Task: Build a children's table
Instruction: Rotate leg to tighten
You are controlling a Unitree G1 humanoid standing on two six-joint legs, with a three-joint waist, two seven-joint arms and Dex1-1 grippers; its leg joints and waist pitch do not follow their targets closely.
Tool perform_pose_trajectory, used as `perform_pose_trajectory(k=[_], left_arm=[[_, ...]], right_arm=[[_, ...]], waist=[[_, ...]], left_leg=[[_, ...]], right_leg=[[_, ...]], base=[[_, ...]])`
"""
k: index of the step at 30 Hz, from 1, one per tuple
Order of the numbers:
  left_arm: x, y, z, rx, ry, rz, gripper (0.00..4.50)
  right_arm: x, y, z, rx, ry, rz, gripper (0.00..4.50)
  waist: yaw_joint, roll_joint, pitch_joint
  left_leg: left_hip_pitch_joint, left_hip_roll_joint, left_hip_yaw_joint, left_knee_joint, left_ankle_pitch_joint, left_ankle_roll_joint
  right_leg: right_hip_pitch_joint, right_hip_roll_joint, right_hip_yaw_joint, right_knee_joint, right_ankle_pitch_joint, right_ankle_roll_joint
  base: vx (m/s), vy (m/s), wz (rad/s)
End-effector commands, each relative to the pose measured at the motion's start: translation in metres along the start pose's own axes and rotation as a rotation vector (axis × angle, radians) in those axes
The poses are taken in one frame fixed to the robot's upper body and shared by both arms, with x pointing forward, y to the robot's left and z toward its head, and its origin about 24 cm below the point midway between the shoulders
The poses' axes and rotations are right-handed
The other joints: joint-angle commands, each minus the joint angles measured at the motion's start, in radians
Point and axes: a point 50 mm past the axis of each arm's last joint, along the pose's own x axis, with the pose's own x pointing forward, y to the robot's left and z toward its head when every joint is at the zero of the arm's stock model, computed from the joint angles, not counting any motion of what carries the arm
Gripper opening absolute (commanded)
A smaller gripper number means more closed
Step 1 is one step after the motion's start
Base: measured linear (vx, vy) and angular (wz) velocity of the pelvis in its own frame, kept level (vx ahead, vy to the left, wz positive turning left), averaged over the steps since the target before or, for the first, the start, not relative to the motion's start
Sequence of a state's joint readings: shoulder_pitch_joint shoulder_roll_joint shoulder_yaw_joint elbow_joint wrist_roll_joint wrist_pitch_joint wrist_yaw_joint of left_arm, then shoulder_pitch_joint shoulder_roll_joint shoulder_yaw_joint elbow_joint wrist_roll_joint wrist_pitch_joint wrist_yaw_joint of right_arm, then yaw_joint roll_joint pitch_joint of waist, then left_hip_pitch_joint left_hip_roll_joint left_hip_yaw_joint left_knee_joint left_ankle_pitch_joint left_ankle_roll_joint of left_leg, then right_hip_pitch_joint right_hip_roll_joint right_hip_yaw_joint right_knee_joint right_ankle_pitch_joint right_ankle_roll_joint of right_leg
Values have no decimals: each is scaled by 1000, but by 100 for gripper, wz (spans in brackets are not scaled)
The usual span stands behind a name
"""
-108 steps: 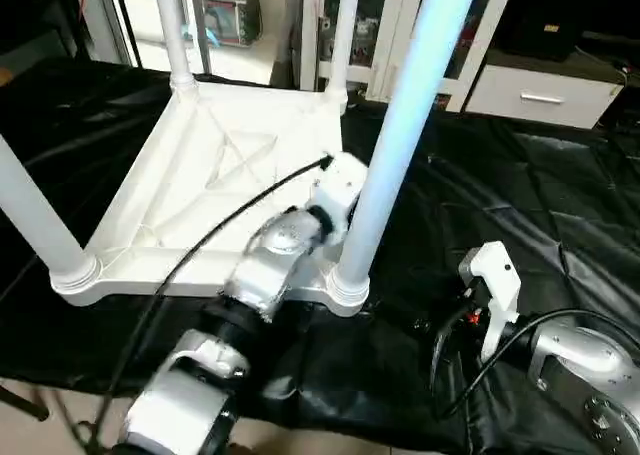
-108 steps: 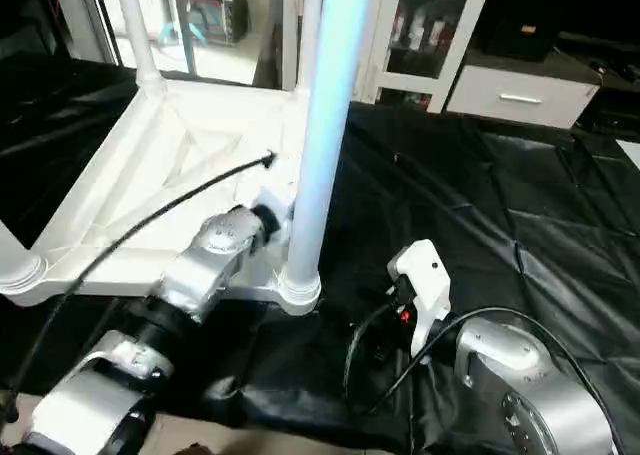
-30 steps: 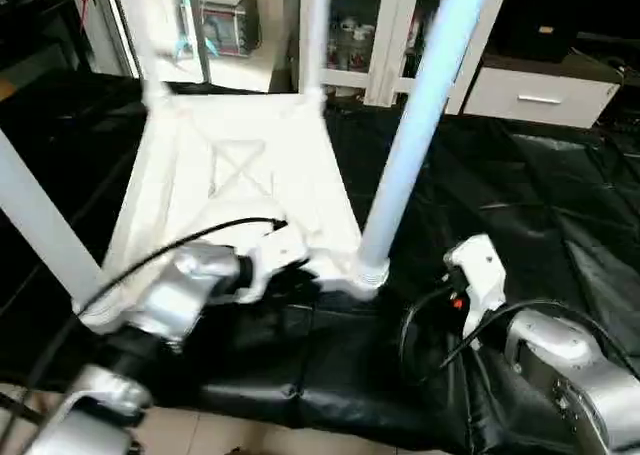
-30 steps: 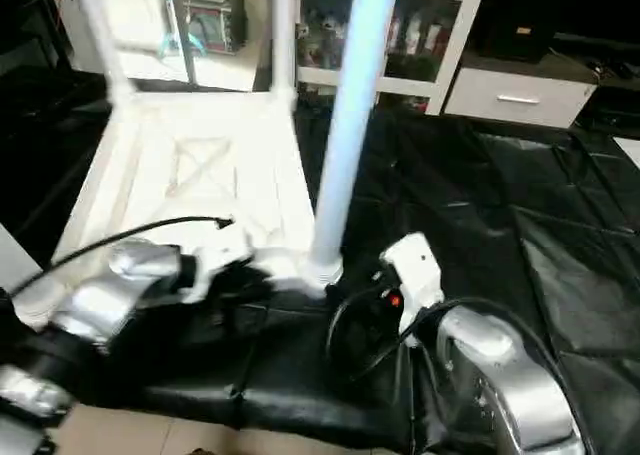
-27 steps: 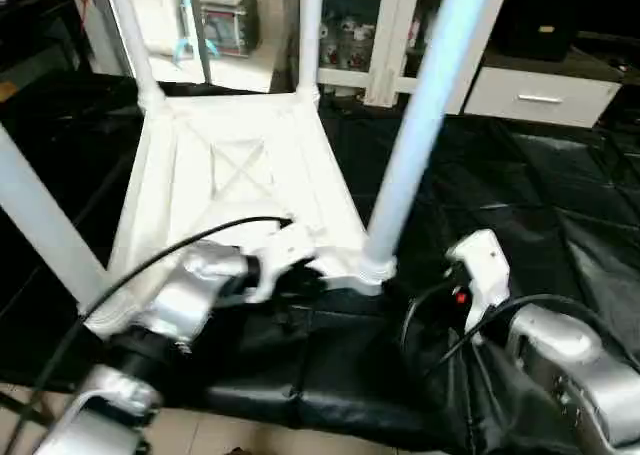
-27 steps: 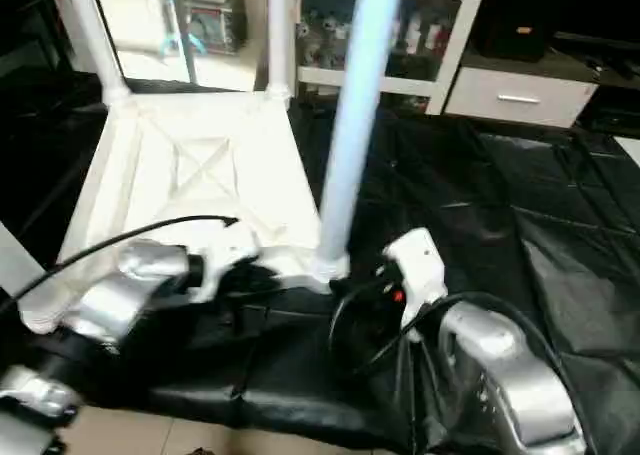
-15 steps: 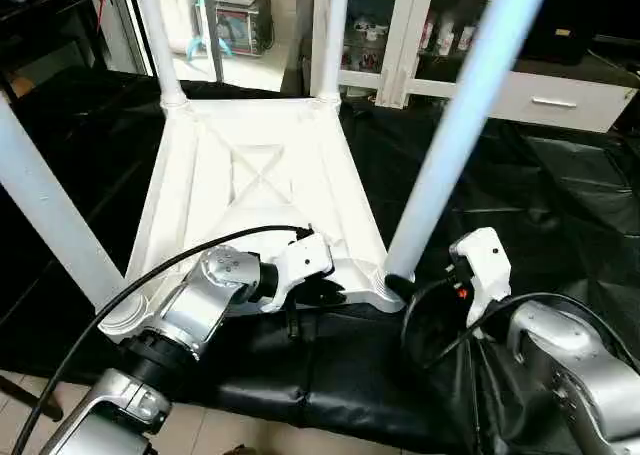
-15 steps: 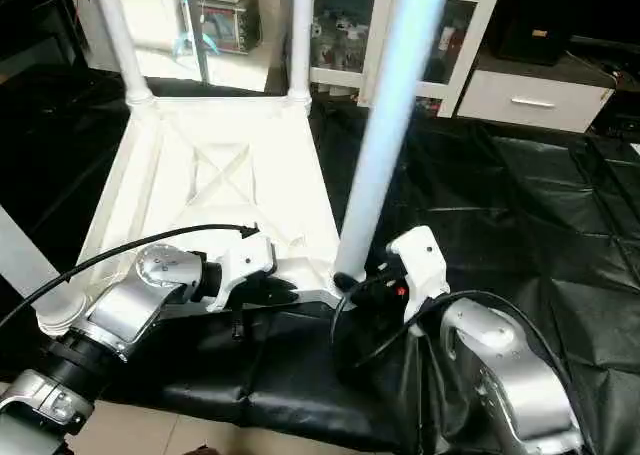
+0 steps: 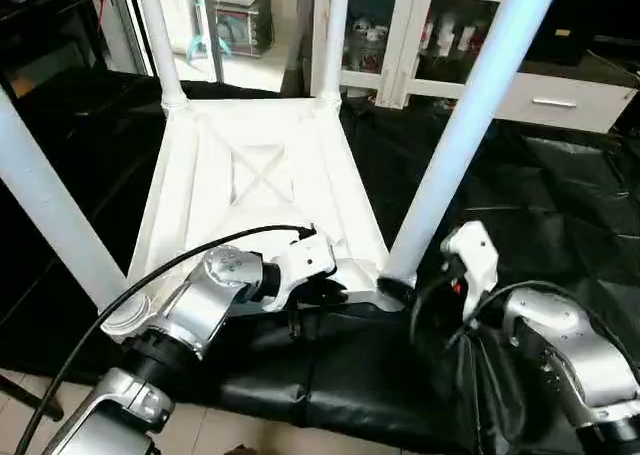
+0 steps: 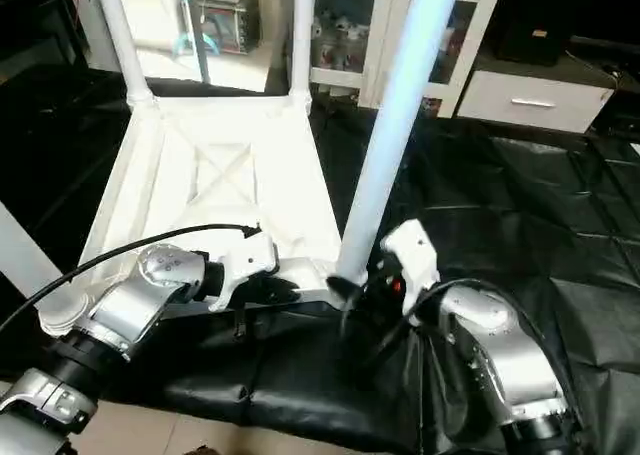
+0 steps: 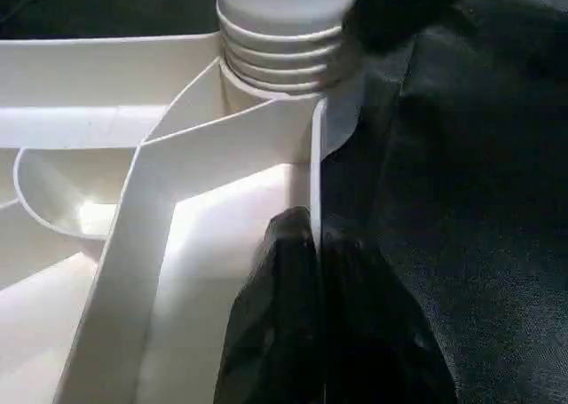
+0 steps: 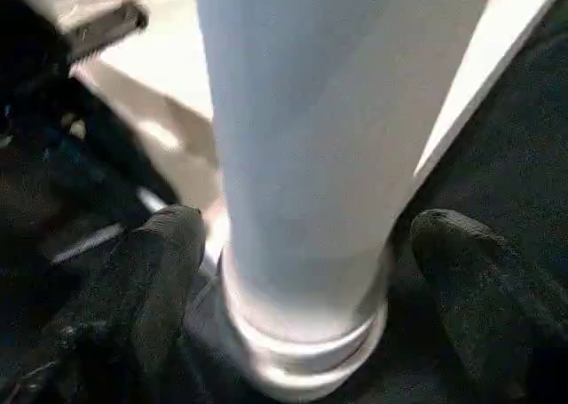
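Two grips on one corner of the upturned table. Pressed together on the thin rim wall [image 11: 312, 155] of the white table top [image 9: 250, 175], the left gripper [image 11: 312, 244], just short of the near right corner socket [image 11: 266, 111]; most likely there to pin the top flat against the black sheet [image 9: 540, 205] and stop it sliding. Spread wide, the right gripper [image 12: 306, 244], one black finger [image 12: 164, 253] on each side of the near right leg [image 9: 465, 125] down by its foot, not clamped on it; placed so, by the look of things, to close around the tube and press or twist it home. Ribbed underside up, X-brace in plain sight, for open access to the sockets. Four round sockets, one per corner, each already filled with one long white leg and pointing upward: near left [image 9: 45, 210], far left [image 9: 158, 35], far right [image 9: 335, 30], plus the one between the open fingers. Ringed collar [image 11: 284, 53] at that leg's base clear of the socket mouth, so perhaps not fully seated; hard to judge. Beyond the sheet, a white glass-door cabinet [image 9: 400, 25] with small items on its shelves, too small to name, and beside it a white drawer unit [image 9: 550, 100], closed, contents hidden.
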State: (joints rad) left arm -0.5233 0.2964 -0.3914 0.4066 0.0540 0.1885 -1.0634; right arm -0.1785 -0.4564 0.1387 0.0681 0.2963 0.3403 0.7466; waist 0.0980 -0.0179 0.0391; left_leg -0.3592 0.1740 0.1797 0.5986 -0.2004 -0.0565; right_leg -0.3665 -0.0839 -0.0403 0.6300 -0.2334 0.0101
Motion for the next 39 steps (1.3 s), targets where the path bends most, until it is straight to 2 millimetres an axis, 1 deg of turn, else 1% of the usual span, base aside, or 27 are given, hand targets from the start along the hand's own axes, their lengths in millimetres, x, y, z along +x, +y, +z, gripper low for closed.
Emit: perform_pose_trajectory(k=[1,3,4,5,6,8,10,11,15,20,24,26,27,28,29,30,31,32,33,34,35,36,37,38,39], left_arm=[[12,-8,-1,-6,-4,-51,0],[12,-7,-1,-6,-3,-50,0],[12,-7,-1,-6,-3,-49,0],[13,-7,-1,-5,-2,-49,0],[13,-7,-1,-4,0,-50,0],[13,-6,-1,-2,3,-50,0],[13,-6,-1,-2,5,-52,0],[13,-6,-2,-2,5,-52,0],[13,-6,-2,-1,11,-57,0],[13,-6,-3,-1,15,-64,0],[12,-6,-4,-6,27,-66,0],[14,-3,-5,-38,39,-30,0],[15,-3,-4,-48,40,-17,0],[15,-3,-4,-48,40,-17,0],[19,0,-2,-68,40,21,0],[19,1,-1,-71,40,27,0],[23,3,2,-79,40,57,0],[26,8,6,-91,36,106,0],[33,17,16,-120,30,199,0],[35,20,19,-129,29,226,0],[37,23,22,-146,25,261,0],[38,25,24,-160,23,290,0],[41,28,28,-182,20,333,0],[46,33,36,-187,13,406,0],[49,35,40,-186,9,431,0]], right_arm=[[2,-3,4,-37,-2,16,379],[3,-5,2,-37,0,24,372],[3,-6,1,-38,1,24,360],[3,-6,1,-39,1,24,348],[4,-8,0,-34,-8,24,339],[4,-10,0,-24,-22,27,327],[5,-11,0,-19,-27,32,305],[5,-11,0,-18,-28,34,305],[5,-11,-2,-1,-40,61,277],[5,-9,-4,11,-52,92,273],[5,-9,-7,16,-44,90,272],[9,-15,-19,34,10,-39,272],[10,-17,-23,40,29,-83,272],[10,-17,-23,40,29,-83,272],[14,-20,-30,66,57,-176,272],[14,-21,-30,70,61,-189,272],[18,-21,-32,96,61,-245,272],[22,-23,-33,116,64,-319,272],[30,-26,-33,152,71,-455,272],[32,-26,-33,160,75,-488,272],[35,-27,-32,166,77,-529,272],[37,-28,-32,170,78,-563,272],[40,-28,-31,175,79,-615,272],[50,-26,-28,199,65,-680,272],[55,-24,-26,209,58,-692,272]], waist=[[-9,-15,-44],[-8,-16,-44],[-10,-17,-43],[-8,-17,-44],[-11,-18,-44],[-10,-18,-44],[-11,-19,-43],[-11,-18,-42],[-11,-19,-42],[-10,-20,-43],[-10,-19,-42],[-11,-19,-41],[-15,-18,-38],[-16,-19,-38],[-18,-17,-38],[-24,-17,-34],[-28,-17,-32],[-29,-19,-34],[-35,-18,-35],[-43,-18,-36],[-46,-19,-37],[-44,-18,-42],[-44,-19,-43],[-45,-18,-44],[-48,-14,-47]], left_leg=[[9,58,-16,-77,-164,41],[11,60,-16,-78,-175,38],[10,60,-16,-79,-176,39],[10,60,-15,-79,-173,40],[10,59,-14,-78,-173,42],[10,59,-13,-78,-182,44],[10,60,-12,-80,-194,44],[10,60,-11,-80,-197,44],[9,62,-10,-82,-208,44],[8,62,-10,-81,-189,52],[6,63,-11,-83,-197,51],[6,63,-10,-84,-201,49],[4,61,-11,-87,-217,38],[5,61,-12,-89,-229,30],[8,62,-14,-91,-256,17],[10,62,-14,-94,-285,2],[10,61,-17,-97,-318,-13],[12,61,-19,-98,-331,-19],[15,61,-21,-99,-350,-33],[17,59,-23,-100,-360,-48],[16,59,-24,-100,-360,-52],[15,60,-22,-98,-320,-43],[14,61,-21,-98,-305,-36],[13,60,-18,-97,-287,-30],[10,57,-15,-97,-251,-28]], right_leg=[[24,-67,42,-84,-113,-218],[22,-69,42,-85,-129,-216],[22,-68,42,-85,-130,-213],[22,-68,42,-85,-127,-213],[21,-68,41,-85,-124,-216],[21,-69,41,-86,-139,-216],[19,-69,40,-89,-157,-210],[19,-70,41,-89,-162,-209],[17,-72,41,-91,-182,-202],[17,-72,41,-90,-161,-205],[16,-72,40,-91,-169,-206],[14,-73,40,-91,-174,-205],[12,-72,40,-96,-206,-199],[13,-73,39,-97,-228,-194],[11,-74,39,-100,-263,-186],[5,-72,40,-105,-297,-180],[5,-72,40,-109,-343,-167],[5,-74,40,-111,-356,-162],[1,-74,40,-112,-371,-157],[-2,-73,40,-112,-374,-154],[-1,-73,39,-113,-372,-153],[1,-73,40,-110,-292,-161],[4,-71,40,-108,-259,-165],[4,-69,40,-105,-226,-171],[5,-66,39,-101,-169,-181]], base=[[0,0,0],[0,0,0],[0,0,0],[0,0,0],[0,0,0],[0,0,0],[0,0,0],[0,0,0],[0,0,0],[0,0,0],[0,0,0],[0,0,0],[0,0,0],[0,0,0],[0,0,0],[0,0,0],[0,0,0],[0,0,0],[0,0,0],[0,0,0],[0,0,0],[0,0,0],[0,0,0],[0,0,0],[0,0,0]])
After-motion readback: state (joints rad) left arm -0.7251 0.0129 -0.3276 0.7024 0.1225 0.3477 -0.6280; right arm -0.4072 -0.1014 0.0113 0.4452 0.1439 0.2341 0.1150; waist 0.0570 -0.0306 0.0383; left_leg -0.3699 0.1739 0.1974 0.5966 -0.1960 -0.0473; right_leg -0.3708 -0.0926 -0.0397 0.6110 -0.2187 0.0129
